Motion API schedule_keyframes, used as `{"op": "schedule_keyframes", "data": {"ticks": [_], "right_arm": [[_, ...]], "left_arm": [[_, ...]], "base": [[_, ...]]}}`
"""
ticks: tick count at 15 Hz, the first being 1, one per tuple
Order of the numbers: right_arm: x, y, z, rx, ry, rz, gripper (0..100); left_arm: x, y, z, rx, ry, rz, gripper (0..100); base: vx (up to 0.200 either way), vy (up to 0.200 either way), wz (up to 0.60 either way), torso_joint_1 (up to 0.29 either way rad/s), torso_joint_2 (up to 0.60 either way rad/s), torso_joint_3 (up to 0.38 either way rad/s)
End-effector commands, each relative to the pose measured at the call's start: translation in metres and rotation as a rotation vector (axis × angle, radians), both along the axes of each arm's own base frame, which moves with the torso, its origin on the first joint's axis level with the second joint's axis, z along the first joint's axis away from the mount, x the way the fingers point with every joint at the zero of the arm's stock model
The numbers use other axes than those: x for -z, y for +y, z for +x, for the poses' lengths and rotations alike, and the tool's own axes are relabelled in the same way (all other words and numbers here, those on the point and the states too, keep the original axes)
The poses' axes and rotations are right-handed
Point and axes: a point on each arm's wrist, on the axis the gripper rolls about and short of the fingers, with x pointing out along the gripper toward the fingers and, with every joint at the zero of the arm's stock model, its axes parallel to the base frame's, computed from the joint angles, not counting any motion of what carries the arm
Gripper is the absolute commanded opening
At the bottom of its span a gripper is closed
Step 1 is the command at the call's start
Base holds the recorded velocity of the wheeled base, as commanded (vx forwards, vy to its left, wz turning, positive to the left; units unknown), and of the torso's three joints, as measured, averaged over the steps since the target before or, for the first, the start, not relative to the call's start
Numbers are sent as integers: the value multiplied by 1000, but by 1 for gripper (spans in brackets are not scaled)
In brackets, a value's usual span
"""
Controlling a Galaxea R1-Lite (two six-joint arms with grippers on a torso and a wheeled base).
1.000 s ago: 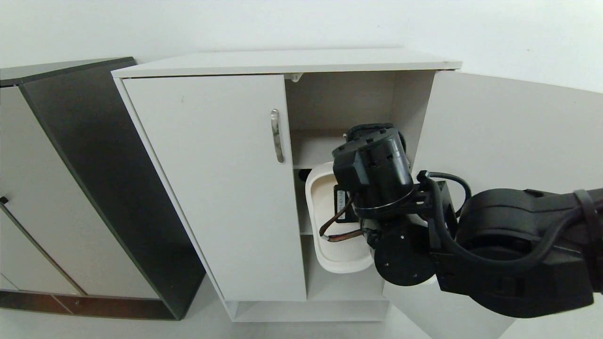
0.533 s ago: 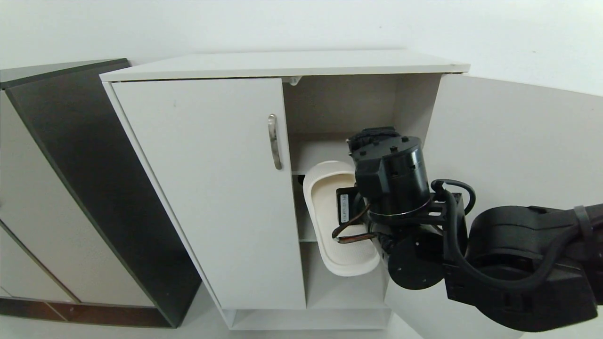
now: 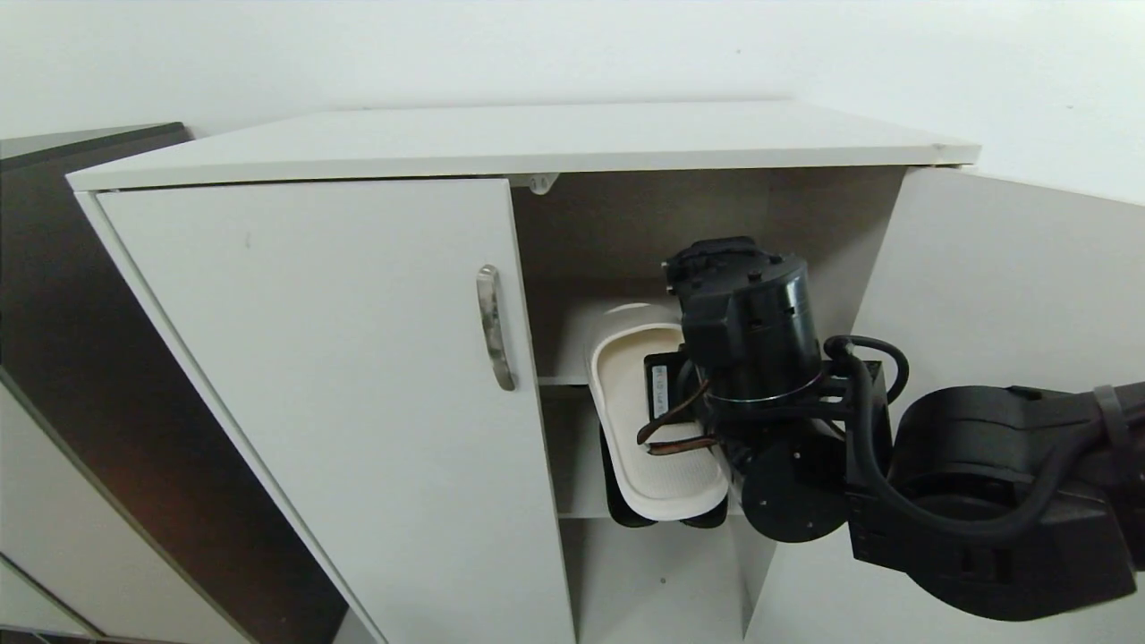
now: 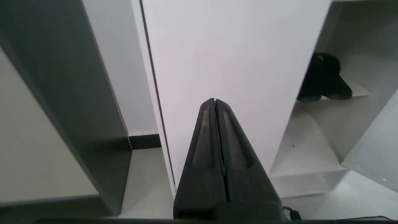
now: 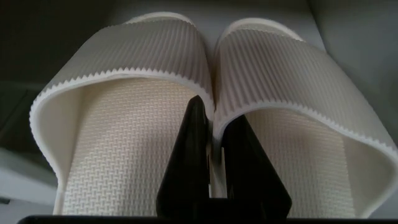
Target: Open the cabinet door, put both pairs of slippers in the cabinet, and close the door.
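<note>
A white two-door laminate cabinet (image 3: 537,143) is seen in the head view. Its left door (image 3: 340,385) is closed, with a curved brushed-metal handle (image 3: 495,326) set along the edge at 3 o'clock. Its right door (image 3: 1011,286) is swung wide open at 3 o'clock of the carcass, so the right half with its shelves is exposed.

A pair of cream-white ribbed rubber slippers (image 3: 648,429) is held in that open half, just at 3 o'clock of the handle. The toes are directed into the cabinet toward 12 o'clock and the heels stick out toward 6 o'clock. Whether the soles touch a shelf cannot be told.

In the right wrist view the two slippers (image 5: 124,124) are seen side by side, straps uppermost. The right gripper (image 5: 214,118) is pinched on their adjoining inner edges, one finger inside each strap.

A pair of black slippers (image 3: 617,501) lies on a lower shelf (image 3: 577,514), directly under the heels of the white pair, and is partly covered by them. The same black pair (image 4: 323,78) is visible from the left wrist.

The left gripper (image 4: 214,106) is held low in front of the closed left door, apart from it, with its fingers pressed together on nothing.

A dark brown cabinet (image 3: 54,295) stands at 9 o'clock of the white one.
</note>
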Motion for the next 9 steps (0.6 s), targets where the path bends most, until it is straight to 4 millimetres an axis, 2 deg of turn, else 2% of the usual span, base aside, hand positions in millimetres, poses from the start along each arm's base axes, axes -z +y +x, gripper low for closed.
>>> {"op": "schedule_keyframes", "data": {"ticks": [1,6,9], "right_arm": [[0,0,0,-1,1,2,0],[4,-1,8,12,7,-2,0],[6,4,25,16,10,9,0]], "left_arm": [[0,0,0,-2,1,-2,0],[0,0,0,0,1,0,0],[0,0,0,0,1,-2,0]], "base": [[0,0,0,0,0,0],[0,0,0,0,0,0],[0,0,0,0,0,0]]}}
